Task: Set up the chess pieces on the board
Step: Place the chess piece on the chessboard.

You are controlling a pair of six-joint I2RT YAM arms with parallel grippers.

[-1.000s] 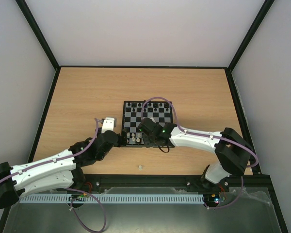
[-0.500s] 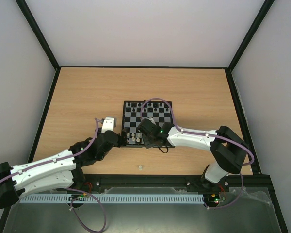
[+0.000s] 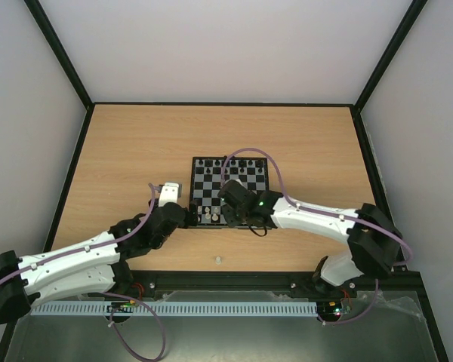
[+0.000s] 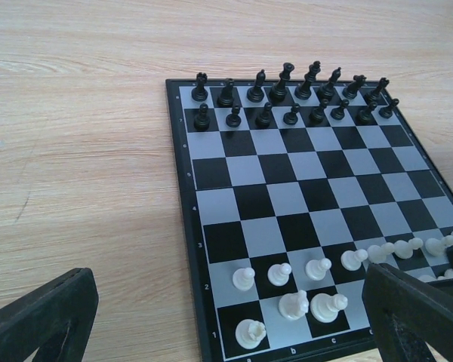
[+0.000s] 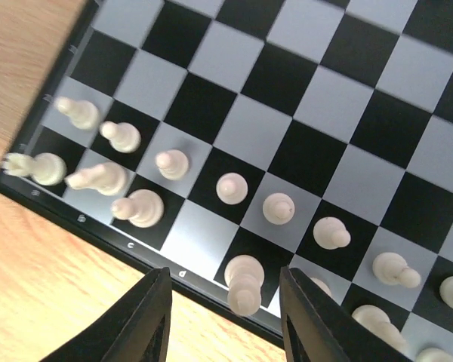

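You are close to the end, I judge. On the small square chessboard with black and white squares and a thin black border [image 4: 285, 197], the tiny black chess pieces [image 4: 278, 92] fill the two far rows. The tiny whitish chess pieces [image 4: 244, 279] stand in the two near rows.

The right gripper [image 5: 226, 302] has its jaws partly apart around a tall whitish piece [image 5: 244, 283] standing in the back row. There is a gap on each side, so it holds nothing. The light square [image 5: 198, 237] beside this piece is empty. The left gripper [image 3: 184, 215] waits wide open at the board's near left corner.

A small pale object [image 3: 218, 260] lies on the wooden table [image 3: 136, 143], too small to tell whether it is the missing piece. The right end of the back row is cut off or hidden behind fingers.
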